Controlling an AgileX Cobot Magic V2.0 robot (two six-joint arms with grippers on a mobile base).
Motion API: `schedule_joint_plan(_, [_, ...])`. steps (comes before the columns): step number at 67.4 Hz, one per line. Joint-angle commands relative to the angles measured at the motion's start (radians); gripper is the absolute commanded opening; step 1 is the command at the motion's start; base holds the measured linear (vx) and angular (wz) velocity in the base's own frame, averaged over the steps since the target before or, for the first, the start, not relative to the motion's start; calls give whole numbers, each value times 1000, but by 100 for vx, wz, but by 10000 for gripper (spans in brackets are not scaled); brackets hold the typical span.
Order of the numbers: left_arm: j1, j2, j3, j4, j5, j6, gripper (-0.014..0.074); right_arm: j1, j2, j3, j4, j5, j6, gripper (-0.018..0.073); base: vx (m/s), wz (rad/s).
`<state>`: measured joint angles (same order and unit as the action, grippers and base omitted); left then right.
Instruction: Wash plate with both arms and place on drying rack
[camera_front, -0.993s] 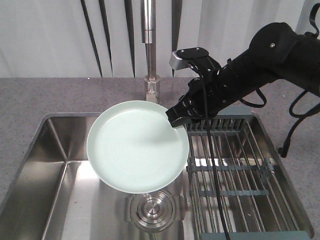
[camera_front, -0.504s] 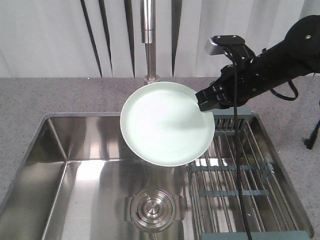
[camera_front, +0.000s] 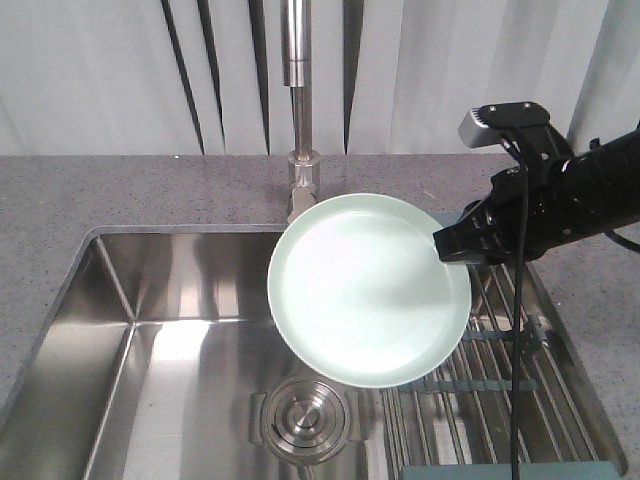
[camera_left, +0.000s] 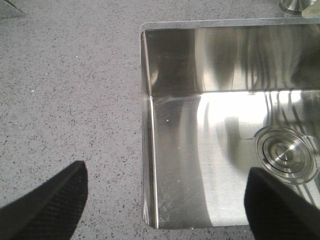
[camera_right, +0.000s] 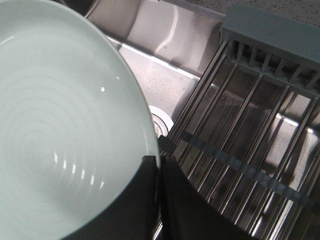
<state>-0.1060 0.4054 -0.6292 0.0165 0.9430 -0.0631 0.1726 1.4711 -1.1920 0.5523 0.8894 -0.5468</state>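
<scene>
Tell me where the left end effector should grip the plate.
Probably pinch the free left rim of the plate, opposite the right end effector clamped on its right edge, coming in over the sink from the left. The low raised rim is thin, and that side hangs unobstructed.

1. Your plate (camera_front: 370, 290) has travelled right across the sink (camera_front: 110, 300). It was over the basin's middle, and now its right edge overlaps the rack (camera_front: 505, 395).
2. Your right gripper (camera_front: 452, 246), clamped on the rim throughout, has drawn back to the right with its arm (camera_front: 590, 195). The camera box (camera_front: 503, 124) now sits further right.
3. The plate's lower edge no longer overlaps the drain (camera_front: 305, 420).
</scene>
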Motion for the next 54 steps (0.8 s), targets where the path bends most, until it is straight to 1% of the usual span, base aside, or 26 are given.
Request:
schedule_joint_plan(1, [2, 9, -24, 0, -56, -10, 587, 26, -59, 2, 33, -44, 9, -1, 0, 0])
schedule_joint_plan(9, [2, 9, -24, 0, -56, -10, 587, 74, -73, 28, 26, -69, 43, -1, 0, 0])
schedule_joint_plan(24, [2, 9, -24, 0, -56, -10, 587, 185, -73, 28, 4, -110, 114, -1, 0, 0])
schedule_joint_plan(36, [2, 9, -24, 0, -56, -10, 587, 255, -48, 8, -2, -150, 162, -1, 0, 0])
schedule_joint_plan(45, [2, 9, -24, 0, -56, -10, 587, 294, 2, -59, -29, -143, 202, -1, 0, 0])
schedule_joint_plan(54, [2, 9, -24, 0, -56, -10, 587, 294, 51, -128, -50, -127, 217, -1, 0, 0])
